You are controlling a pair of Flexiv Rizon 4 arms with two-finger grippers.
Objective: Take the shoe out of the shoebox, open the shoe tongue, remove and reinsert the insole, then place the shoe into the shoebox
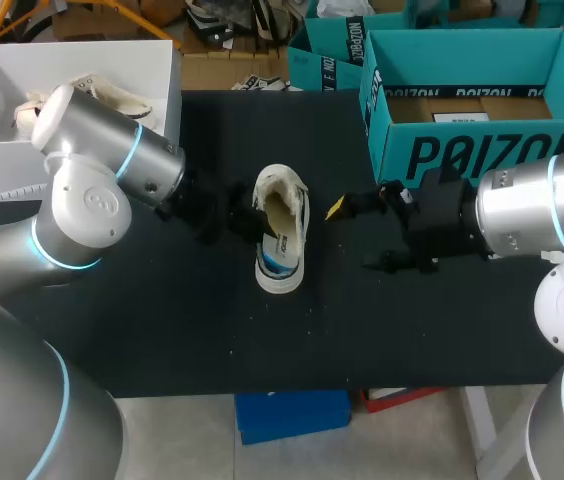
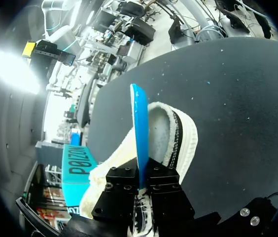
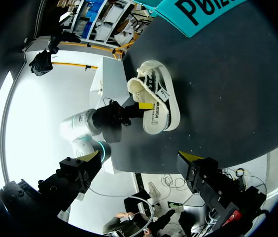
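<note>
Black table (image 1: 162,320): cream fleecy shoe (image 1: 282,232), blue insole (image 2: 139,133) sticking out.

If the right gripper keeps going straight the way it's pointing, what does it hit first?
Most likely the shoe: the right gripper, jaws open, points at its side with nothing between them, though the gripper's height is hard to judge.

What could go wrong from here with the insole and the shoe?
1. The left gripper pinches the blue insole by one thin edge, upright over the shoe; it could slip out or buckle if pushed.
2. The right gripper is open and apart from the shoe, so nothing steadies it; the shoe could slide or tip on the table when the insole moves.
</note>
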